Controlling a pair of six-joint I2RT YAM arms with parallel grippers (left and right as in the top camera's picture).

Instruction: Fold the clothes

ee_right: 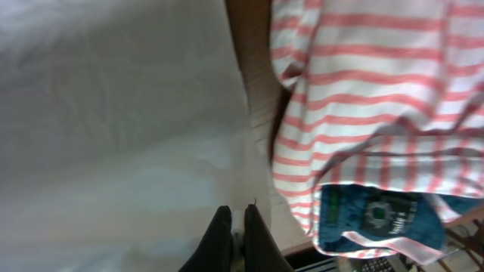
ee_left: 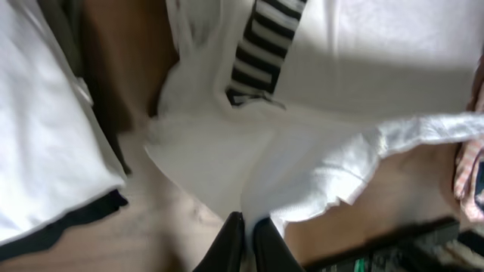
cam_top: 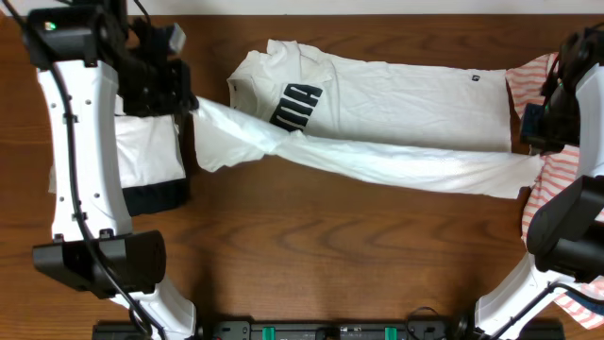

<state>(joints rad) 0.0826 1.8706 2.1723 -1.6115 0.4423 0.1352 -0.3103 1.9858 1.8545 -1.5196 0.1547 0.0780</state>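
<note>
A large white T-shirt (cam_top: 406,104) with dark block lettering (cam_top: 298,104) lies spread across the far half of the table. Its near edge is pulled into a twisted band (cam_top: 377,162) stretched between my two grippers. The left gripper (cam_top: 187,102) is shut on the shirt's left end; in the left wrist view its fingers (ee_left: 246,230) pinch white cloth (ee_left: 227,159). At the right, my other gripper (cam_top: 538,159) is shut on the shirt's right corner. The right wrist view shows that gripper (ee_right: 236,223) clamped on white fabric (ee_right: 113,113).
A folded white garment (cam_top: 146,151) over a black one (cam_top: 156,198) lies under the left arm. A coral-and-white striped garment (cam_top: 559,175) is heaped at the right edge, seen close in the right wrist view (ee_right: 363,91) with a blue label (ee_right: 378,219).
</note>
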